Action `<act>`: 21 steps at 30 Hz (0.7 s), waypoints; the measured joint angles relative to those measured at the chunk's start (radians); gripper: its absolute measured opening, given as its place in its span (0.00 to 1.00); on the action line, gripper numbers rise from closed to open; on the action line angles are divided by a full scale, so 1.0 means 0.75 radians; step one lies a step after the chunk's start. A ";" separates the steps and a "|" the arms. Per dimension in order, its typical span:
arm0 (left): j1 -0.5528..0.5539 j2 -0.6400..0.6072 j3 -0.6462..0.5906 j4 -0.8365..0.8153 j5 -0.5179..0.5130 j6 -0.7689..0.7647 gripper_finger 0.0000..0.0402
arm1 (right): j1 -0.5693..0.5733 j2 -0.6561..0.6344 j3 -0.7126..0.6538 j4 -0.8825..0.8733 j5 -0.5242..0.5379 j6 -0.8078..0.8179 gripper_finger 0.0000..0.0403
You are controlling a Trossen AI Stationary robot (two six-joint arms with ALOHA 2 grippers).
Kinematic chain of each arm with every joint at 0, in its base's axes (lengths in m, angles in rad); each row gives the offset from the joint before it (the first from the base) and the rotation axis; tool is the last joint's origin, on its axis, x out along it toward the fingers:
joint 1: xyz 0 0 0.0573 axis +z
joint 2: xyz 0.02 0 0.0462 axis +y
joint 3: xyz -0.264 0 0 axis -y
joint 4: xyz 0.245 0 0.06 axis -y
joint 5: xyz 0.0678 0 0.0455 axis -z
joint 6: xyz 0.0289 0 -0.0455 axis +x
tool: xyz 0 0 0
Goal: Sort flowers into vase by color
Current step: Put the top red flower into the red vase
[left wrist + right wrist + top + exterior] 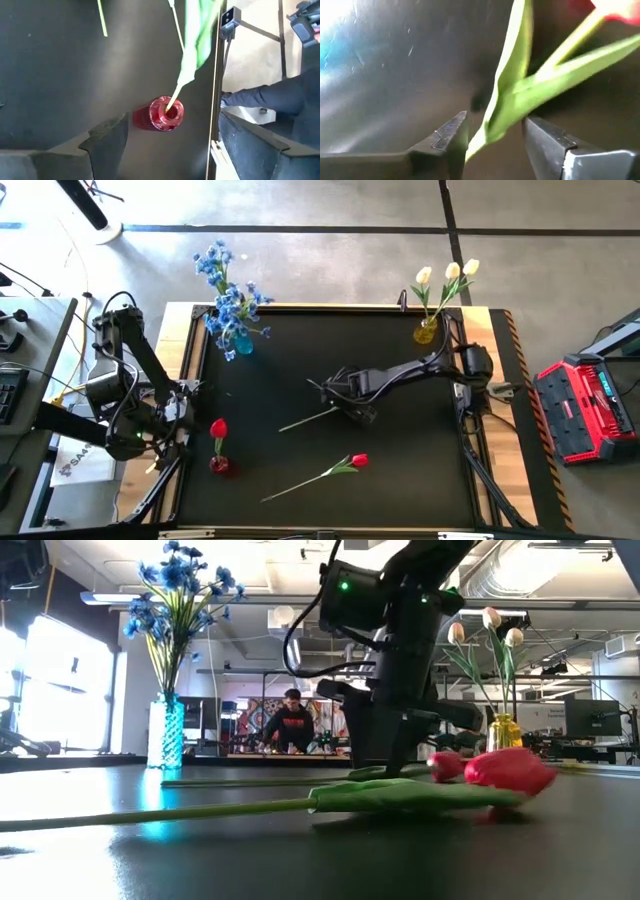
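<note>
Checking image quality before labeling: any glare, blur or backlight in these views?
Right wrist view: tulip stem soft and close between the right pincer fingers, glare on the mat. Low view: bright windows behind the blue flowers, near red tulip blurred. High view: even light.

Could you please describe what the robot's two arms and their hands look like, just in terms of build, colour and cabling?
Both arms are dark, nearly black, jointed links with black cables looped along them. The left hand ends in two flat, wedge-shaped dark fingers. The right hand has similar dark fingers with grey, angular tips. In the low view, a small green light glows on the right arm's housing.
</note>
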 joint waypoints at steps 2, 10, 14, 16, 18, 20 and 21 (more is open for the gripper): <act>0.000 0.000 0.000 0.000 -0.012 0.020 0.74 | -0.019 0.000 0.001 -0.026 -0.003 -0.042 0.38; 0.000 0.000 0.000 -0.001 -0.033 0.026 0.74 | -0.027 0.007 0.009 -0.043 0.111 -0.214 0.05; 0.001 0.000 0.000 -0.001 -0.036 0.007 0.74 | -0.002 0.012 0.034 -0.043 0.214 -0.238 0.04; 0.002 0.000 0.000 -0.001 -0.040 -0.024 0.74 | 0.015 0.012 0.064 -0.039 0.260 -0.271 0.04; 0.003 0.000 0.000 -0.001 -0.041 -0.062 0.74 | 0.042 0.012 0.101 -0.029 0.309 -0.310 0.02; 0.007 0.000 0.000 -0.001 -0.051 -0.099 0.74 | 0.068 0.012 0.149 -0.022 0.373 -0.382 0.01; 0.009 0.000 0.000 -0.001 -0.061 -0.112 0.74 | 0.080 0.012 0.180 -0.012 0.413 -0.429 0.01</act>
